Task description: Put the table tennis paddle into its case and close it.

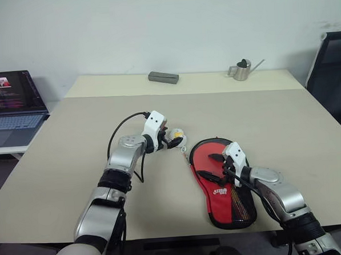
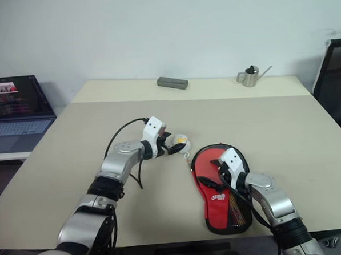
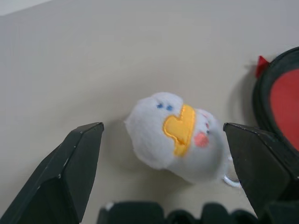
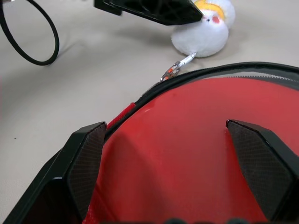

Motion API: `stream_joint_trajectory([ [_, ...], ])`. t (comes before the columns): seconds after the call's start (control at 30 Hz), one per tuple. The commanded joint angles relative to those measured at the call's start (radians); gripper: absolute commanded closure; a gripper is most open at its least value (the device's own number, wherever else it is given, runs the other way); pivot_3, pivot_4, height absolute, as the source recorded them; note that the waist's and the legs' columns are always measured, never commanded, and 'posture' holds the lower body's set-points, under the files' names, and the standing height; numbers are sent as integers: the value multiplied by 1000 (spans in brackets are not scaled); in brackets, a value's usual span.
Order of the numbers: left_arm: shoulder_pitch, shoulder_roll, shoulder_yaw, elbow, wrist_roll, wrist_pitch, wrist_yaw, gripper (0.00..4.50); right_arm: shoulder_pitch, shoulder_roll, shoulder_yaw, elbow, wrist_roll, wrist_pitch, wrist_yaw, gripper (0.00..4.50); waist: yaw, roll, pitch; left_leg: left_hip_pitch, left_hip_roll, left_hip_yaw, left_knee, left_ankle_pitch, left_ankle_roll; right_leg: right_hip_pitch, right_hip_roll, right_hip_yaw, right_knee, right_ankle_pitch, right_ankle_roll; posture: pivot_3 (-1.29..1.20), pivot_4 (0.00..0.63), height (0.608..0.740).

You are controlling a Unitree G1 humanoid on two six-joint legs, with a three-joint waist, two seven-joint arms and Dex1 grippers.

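Red case [image 1: 222, 179] flat on bench [image 1: 63, 150], near front edge, zip edge partly open. L gripper [image 3: 163, 172] just beside case's round end, fingers [image 3: 70, 168] spread wide around white-yellow charm [image 3: 175, 135]. R gripper [image 4: 170, 163] over case's red side, fingers [image 4: 86, 163] wide apart, gripping nothing.

Red case [image 1: 219, 185] with black zipper edging, white-and-yellow charm [image 3: 176, 136], beige table [image 1: 75, 155]
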Motion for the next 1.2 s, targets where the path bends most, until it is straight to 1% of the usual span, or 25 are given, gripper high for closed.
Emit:
stream_joint_trajectory([
  [0.03,-60,-28,8,73,17,-55,9,0,-3,11,-15,-28,5,-8,-9,8,0,0,0,0,0,0,0,0,0,0,0,0,0,0,0,0,150,740],
  [0.27,-154,-98,5,281,51,-130,14,0,5,22,-13,-42,7,1,-20,8,0,0,0,0,0,0,1,0,0,0,0,0,0,1,2,0,150,740],
  [0.43,-162,-111,-14,330,81,-144,-29,0,9,22,-19,-49,9,6,-26,8,-3,0,0,0,0,1,1,0,0,0,1,0,0,1,2,0,150,740],
  [0.53,-139,-96,-30,319,96,-129,-77,628,9,26,-22,-50,11,7,-32,0,-2,0,0,0,0,0,1,0,0,0,1,0,1,1,2,0,150,740],
  [0.73,-102,-73,-24,281,102,-128,-118,2716,14,33,-27,-50,16,1,-45,0,-3,0,0,0,0,0,1,0,0,0,1,0,1,1,3,0,150,740],
  [0.8,-89,-69,-23,262,102,-123,-124,3331,17,34,-28,-50,14,-5,-49,0,-3,0,-1,0,0,0,1,0,0,0,1,0,1,1,3,0,150,740],
  [0.87,-72,-61,-25,240,103,-117,-132,3852,22,33,-28,-55,11,-10,-52,0,-3,0,-1,0,0,0,1,0,0,0,1,0,1,2,3,0,150,740],
  [0.93,-46,-47,-29,200,106,-106,-144,4108,29,30,-27,-63,-3,-9,-70,0,-4,0,-1,1,0,0,1,0,0,0,1,0,1,2,3,0,150,740],
  [0.97,-31,-39,-31,173,105,-97,-151,4141,30,28,-28,-65,3,21,-77,0,-5,0,-1,1,0,1,1,0,0,0,1,0,1,2,3,0,150,740],
  [1.03,0,-26,-32,112,101,-72,-162,4141,35,26,-30,-72,1,26,-86,0,-8,1,-2,1,0,1,1,0,0,0,1,1,1,2,3,0,150,740],
  [1.2,128,8,-38,-145,77,39,-186,4141,75,-17,-30,-117,24,83,-60,0,-10,2,-3,2,1,1,1,0,0,0,1,1,1,2,2,0,150,740],
])
